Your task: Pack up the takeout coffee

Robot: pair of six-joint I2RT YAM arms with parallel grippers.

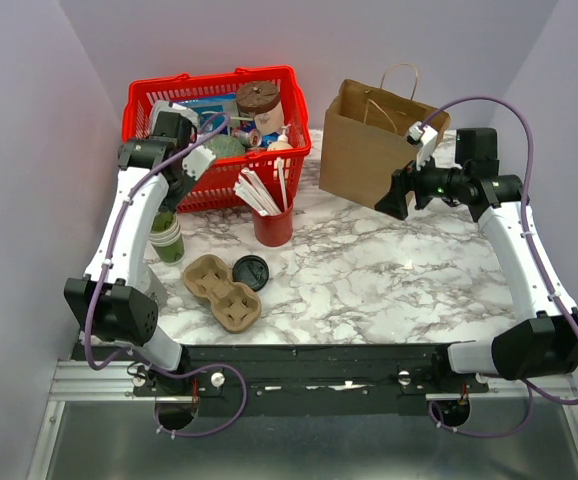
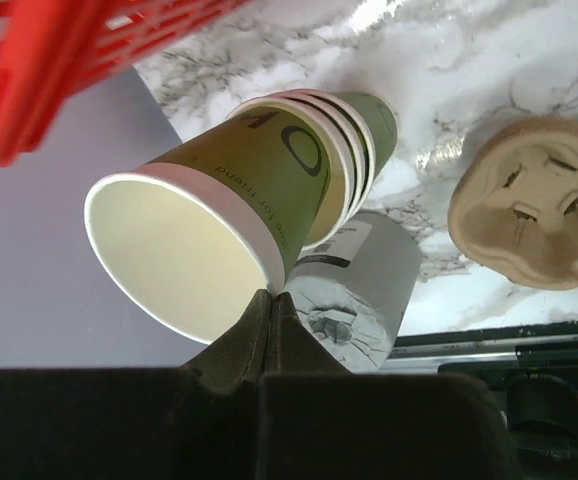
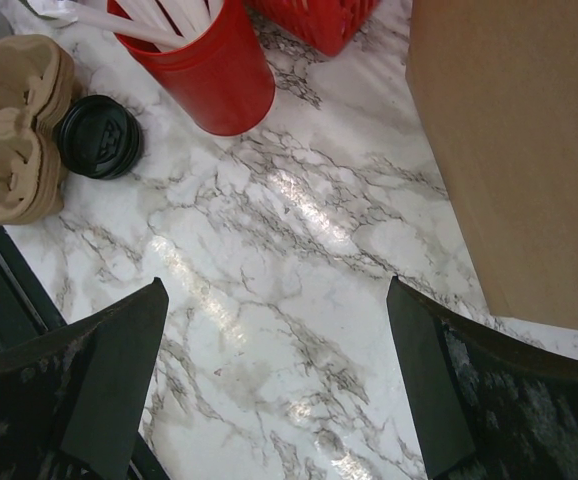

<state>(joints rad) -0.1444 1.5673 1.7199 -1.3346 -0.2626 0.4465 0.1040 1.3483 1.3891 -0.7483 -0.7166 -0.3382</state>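
marble table [image 1: 389, 270] carries a red basket [image 1: 209, 78] and a brown paper bag [image 1: 364, 150]. right gripper [image 3: 277, 290] hangs beside the bag, jaws wide. left gripper [image 2: 269, 297], jaws shut, lifts a cup by its rim out of the cup stack [image 2: 269, 170]. takeout coffee: cannot tell where.

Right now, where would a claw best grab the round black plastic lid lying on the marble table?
By its rim, from straight above. The round black plastic lid lies flat on the marble table, too low for a sideways approach, so opposite edges should probably be pinched. The brown pulp cup carrier crowds one side; grip clear of it.
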